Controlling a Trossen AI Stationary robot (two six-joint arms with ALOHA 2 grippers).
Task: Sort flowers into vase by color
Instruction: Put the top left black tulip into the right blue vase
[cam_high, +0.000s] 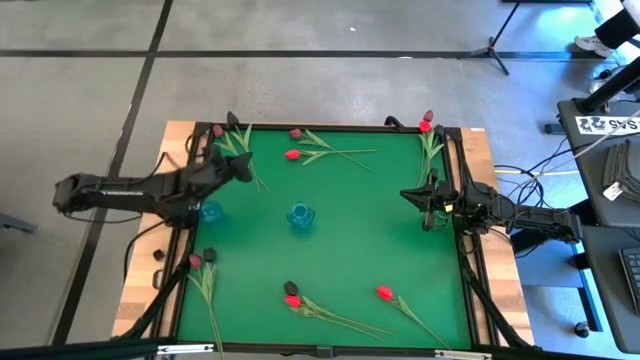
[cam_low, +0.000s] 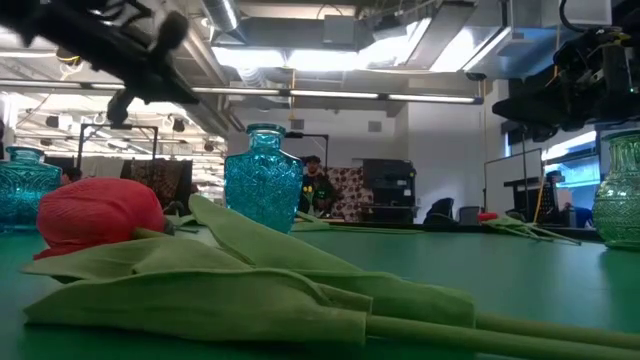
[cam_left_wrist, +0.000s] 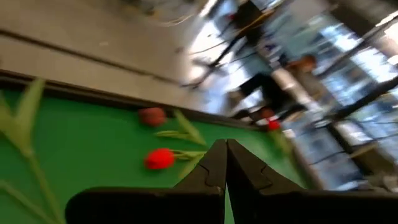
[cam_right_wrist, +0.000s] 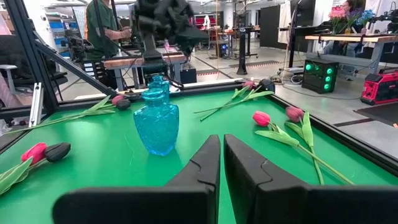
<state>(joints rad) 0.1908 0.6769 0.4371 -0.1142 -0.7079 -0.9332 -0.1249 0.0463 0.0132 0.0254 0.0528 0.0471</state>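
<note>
The left gripper (cam_high: 243, 167) hangs over the far-left of the green surface (cam_high: 350, 240), fingers pressed together and holding nothing; it should spread them, then descend on the stem of the red tulip (cam_high: 292, 154) just beside it. The right gripper (cam_high: 408, 194) waits at the right edge, fingers together. Count: eleven flowers lying scattered along the surface's edges, three vases, including the center vase (cam_high: 300, 215), none yet holding a flower.

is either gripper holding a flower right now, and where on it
Nothing is held. The left gripper is shut with nothing between its fingers, above the mat near the back left tulips. The right gripper is shut too, empty, at the right edge.
</note>
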